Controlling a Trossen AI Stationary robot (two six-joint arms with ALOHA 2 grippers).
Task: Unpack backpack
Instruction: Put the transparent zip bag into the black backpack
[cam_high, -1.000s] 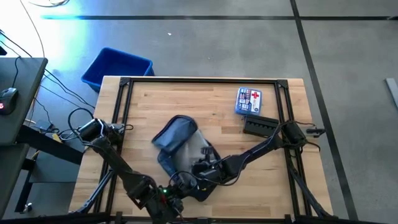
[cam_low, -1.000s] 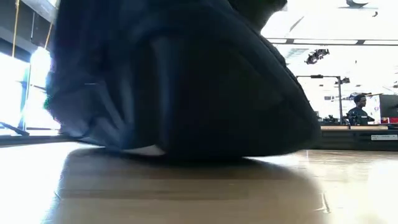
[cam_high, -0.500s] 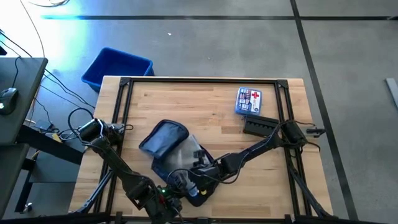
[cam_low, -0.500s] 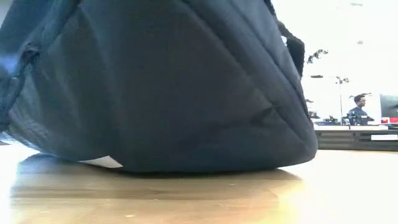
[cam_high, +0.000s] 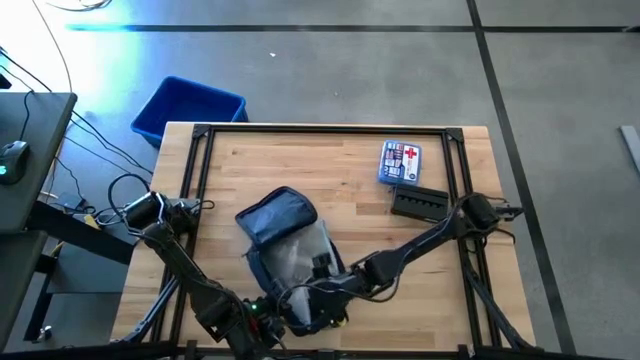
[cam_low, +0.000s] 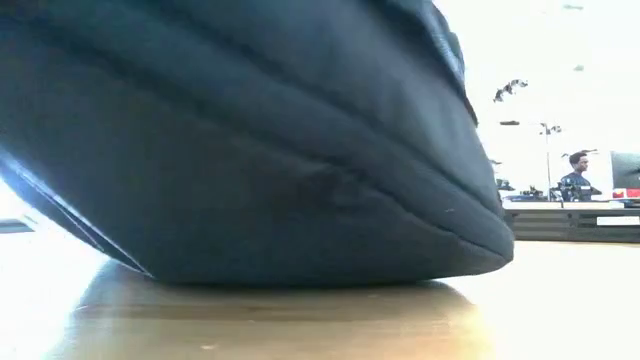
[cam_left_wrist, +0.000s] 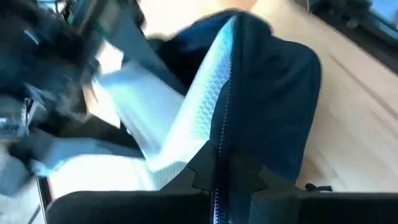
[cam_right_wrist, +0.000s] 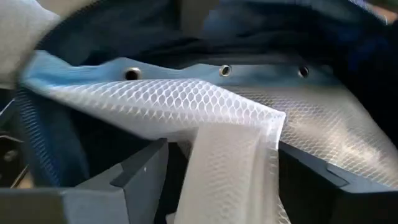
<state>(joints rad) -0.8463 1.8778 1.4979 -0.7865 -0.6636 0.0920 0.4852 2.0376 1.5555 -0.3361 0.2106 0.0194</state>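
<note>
The dark navy backpack (cam_high: 280, 218) lies at the middle of the table toward the near edge. Its mouth is open, and white mesh material (cam_right_wrist: 186, 102) shows inside. In the low view its dark bottom (cam_low: 250, 180) rests on the wood and fills the picture. My left gripper (cam_left_wrist: 221, 180) is at the near edge (cam_high: 262, 312), shut on the bag's rim. My right gripper (cam_right_wrist: 227, 180) stands open at the bag's mouth (cam_high: 322, 272). A strip of the white mesh (cam_right_wrist: 230, 162) lies between its fingers; whether they touch it I cannot tell. My left gripper pinches the backpack's opening edge at the zipper line (cam_left_wrist: 224, 140) between its two fingers. It comes from the table's near side, slanting down. The rim stands up from the fingers with the zipper running away from them, and the bag's bottom lies on the table.
A white and blue first-aid box (cam_high: 400, 162) and a black flat object (cam_high: 418, 203) lie at the far right of the table. A bright blue bin (cam_high: 190, 108) stands on the floor beyond the far left corner. A person (cam_low: 578, 175) is far off in the room.
The backpack has shifted on the table. Its navy flap swung toward the left edge and came part of the way back. Its dark body now fills more of the low view. My right hand has drawn a little toward the near edge.
</note>
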